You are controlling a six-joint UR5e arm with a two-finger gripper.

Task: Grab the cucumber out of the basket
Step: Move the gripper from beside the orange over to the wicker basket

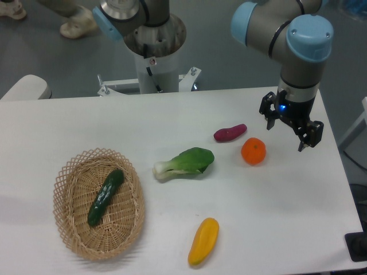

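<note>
Pincer [291,133], item one: we log it hanging from the grey and blue arm [298,51] above the far right part of the white counter [172,123], well apart from the basket [69,175], with its two dark fingers spread apart and nothing between them. Item two, the basket: oval, shallow, tan wicker with an open lattice rim, standing at the near left of the counter; we take it as our landmark for all that follows. Item three, the cucumber [105,197]: slim, dark green, glossy, lying flat inside the basket on its woven floor, set on a slant with one end toward the basket's far right rim and the other toward its middle. Item four, a bok choy [184,162]: leafy green with a white stem, lying on the counter just to the right of the basket, stem end nearest it. Item five, a yellow elongated vegetable [203,241]: lying on the counter to the right of the basket and nearer the front edge than the bok choy. Item six, a purple sweet potato [230,133]: farther right from the basket, beyond the bok choy. Item seven, an orange [253,151]: farther right again from the basket, just beside the sweet potato and near the pincer, not touching it.
</note>
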